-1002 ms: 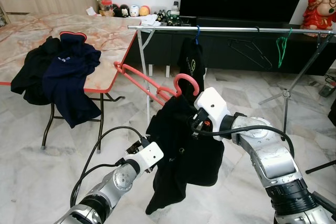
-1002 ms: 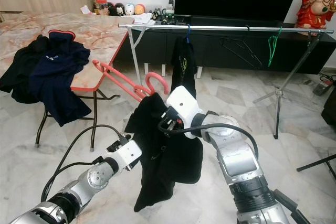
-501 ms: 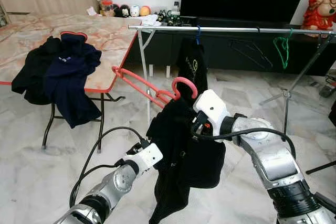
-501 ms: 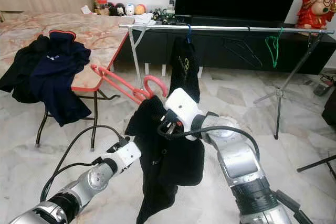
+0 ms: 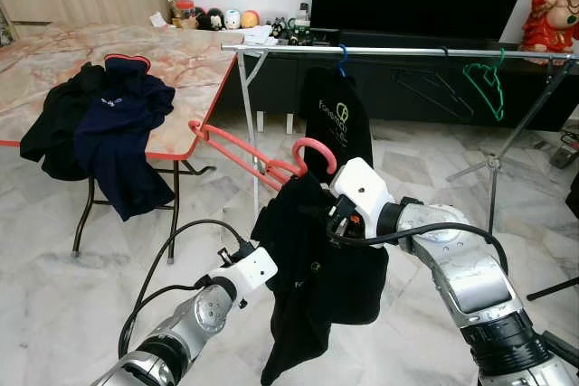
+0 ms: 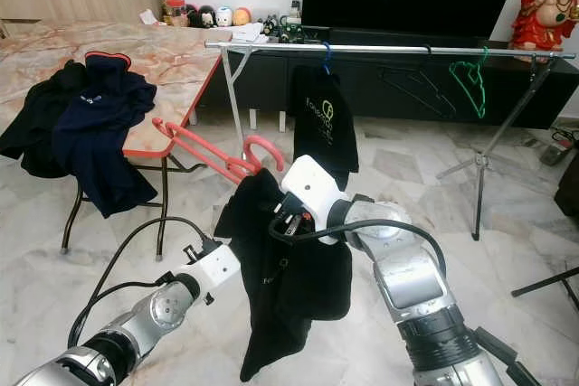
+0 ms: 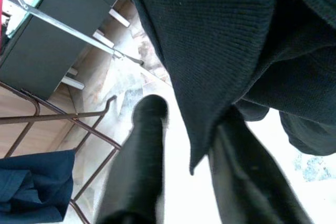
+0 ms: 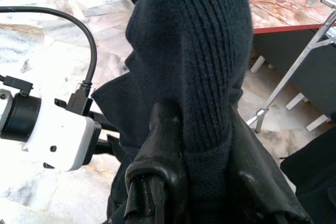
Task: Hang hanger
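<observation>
Left eye view: the red hanger [image 5: 258, 153] now sits slightly lower and more level than a second ago, black garment [image 5: 317, 268] draped on it, well short of the rail [image 5: 398, 51]; hanging is not yet done. Marble floor [image 5: 54, 287], folding table [image 5: 194, 65].

Left wrist view: left gripper [image 7: 184, 145] parted around the hem.

Right wrist view: right gripper [image 8: 202, 182] clenched on knit fabric.

Silver arms, white wrists (black cables), black fingers [image 7: 134, 166].

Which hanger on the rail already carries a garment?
The blue hanger at the rail's left end, holding a black shirt; the black hanger and green hanger hang bare.
</observation>
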Robot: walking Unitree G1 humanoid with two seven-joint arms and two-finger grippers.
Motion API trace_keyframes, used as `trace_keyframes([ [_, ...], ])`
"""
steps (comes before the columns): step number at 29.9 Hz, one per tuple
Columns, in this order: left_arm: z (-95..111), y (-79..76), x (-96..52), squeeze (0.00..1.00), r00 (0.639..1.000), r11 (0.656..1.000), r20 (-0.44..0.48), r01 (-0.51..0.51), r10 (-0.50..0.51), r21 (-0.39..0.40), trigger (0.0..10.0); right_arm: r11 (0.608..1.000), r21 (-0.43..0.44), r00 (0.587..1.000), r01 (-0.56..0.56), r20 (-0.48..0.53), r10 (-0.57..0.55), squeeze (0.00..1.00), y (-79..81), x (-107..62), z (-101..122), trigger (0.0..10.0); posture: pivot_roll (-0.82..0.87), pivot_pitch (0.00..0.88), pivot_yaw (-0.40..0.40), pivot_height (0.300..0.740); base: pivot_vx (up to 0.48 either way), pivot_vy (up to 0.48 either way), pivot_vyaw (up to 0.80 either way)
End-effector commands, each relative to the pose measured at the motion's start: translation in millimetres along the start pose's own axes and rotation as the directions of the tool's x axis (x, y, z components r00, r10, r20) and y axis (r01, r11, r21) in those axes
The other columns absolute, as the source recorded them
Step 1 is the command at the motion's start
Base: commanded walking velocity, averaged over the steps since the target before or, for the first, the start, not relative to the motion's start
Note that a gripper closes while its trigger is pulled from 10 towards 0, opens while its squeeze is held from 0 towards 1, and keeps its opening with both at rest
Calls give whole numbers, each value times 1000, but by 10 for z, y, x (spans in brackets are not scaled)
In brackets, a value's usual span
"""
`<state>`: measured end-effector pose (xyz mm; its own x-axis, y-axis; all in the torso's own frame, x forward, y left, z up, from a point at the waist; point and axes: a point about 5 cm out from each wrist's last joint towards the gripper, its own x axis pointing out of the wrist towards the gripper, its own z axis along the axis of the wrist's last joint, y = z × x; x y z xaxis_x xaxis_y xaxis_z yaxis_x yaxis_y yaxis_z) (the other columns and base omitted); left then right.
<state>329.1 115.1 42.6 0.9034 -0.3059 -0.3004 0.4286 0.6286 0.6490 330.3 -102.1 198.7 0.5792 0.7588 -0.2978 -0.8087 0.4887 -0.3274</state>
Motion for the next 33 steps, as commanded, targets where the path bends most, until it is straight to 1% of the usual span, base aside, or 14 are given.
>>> trace_keyframes([
  [1, 21, 46, 21, 0, 1000, 1000, -3, -9, 9, 21, 0, 998, -56, 999, 9, 53, -6, 0, -1, -33, 166, 0, -44, 14, -23, 740, 0, 0, 0],
  [13, 7, 64, 21, 0, 999, 1000, -16, -30, 30, 3, 0, 999, -54, 999, 5, 50, -2, 0, 7, -43, 155, 0, -45, 15, -23, 740, 0, 0, 0],
  [17, -20, 76, 15, 0, 999, 999, -31, -36, 35, -10, 0, 999, -39, 1000, 12, 29, -11, 0, -5, -56, 80, 0, -45, 15, -24, 740, 0, 0, 0],
  [18, -27, 72, 13, 0, 999, 999, -35, -33, 33, -12, 0, 999, -32, 1000, 14, 16, -14, 0, -9, -66, 35, 0, -50, 17, -25, 740, 0, 0, 0],
  [21, -59, 58, 1, 0, 998, 999, -51, -27, 25, -32, 0, 1000, 4, 998, 27, -58, -27, 0, -27, -145, -237, 0, -52, 19, -26, 740, 0, 0, 0],
  [22, -62, 57, 0, 0, 998, 999, -51, -26, 25, -32, 0, 1000, 11, 998, 29, -63, -28, 0, -32, -155, -262, 0, -52, 19, -26, 740, 0, 0, 0],
  [23, -81, 49, -10, 0, 998, 999, -55, -17, 15, -33, 0, 998, 31, 990, 51, -134, -46, 0, -67, -227, -455, 0, -52, 19, -26, 740, 0, 0, 0],
  [25, -103, 40, -20, 0, 998, 999, -62, -6, 4, -34, 0, 998, 48, 983, 51, -178, -41, 0, -70, -289, -593, 0, -53, 21, -25, 740, 0, 0, 0],
  [26, -103, 40, -20, 0, 998, 999, -62, -6, 4, -34, 0, 998, 48, 983, 51, -178, -41, 0, -70, -289, -593, 0, -53, 21, -25, 740, 0, 0, 0],
  [28, -147, 31, -36, 0, 997, 999, -82, 8, -11, -33, 0, 995, 96, 978, 33, -211, -13, 0, -37, -397, -790, 0, -50, 20, -28, 740, 0, 0, 0],
  [29, -147, 31, -36, 0, 997, 999, -82, 8, -11, -33, 0, 995, 96, 978, 33, -211, -13, 0, -37, -397, -790, 0, -50, 20, -28, 740, 0, 0, 0],
  [30, -164, 33, -42, 0, 996, 999, -90, 11, -14, -31, 0, 990, 141, 973, 31, -230, 3, 0, -13, -455, -902, 0, -50, 20, -28, 740, 0, 0, 0],
  [32, -188, 23, -52, 0, 995, 999, -99, 29, -32, -31, 0, 981, 192, 962, 7, -268, 46, 0, 78, -560, -1108, 0, -50, 16, -24, 740, 0, 0, 0],
  [33, -188, 23, -52, 0, 995, 999, -99, 29, -32, -31, 0, 981, 192, 962, 7, -268, 46, 0, 78, -560, -1108, 0, -50, 16, -24, 740, 0, 0, 0],
])
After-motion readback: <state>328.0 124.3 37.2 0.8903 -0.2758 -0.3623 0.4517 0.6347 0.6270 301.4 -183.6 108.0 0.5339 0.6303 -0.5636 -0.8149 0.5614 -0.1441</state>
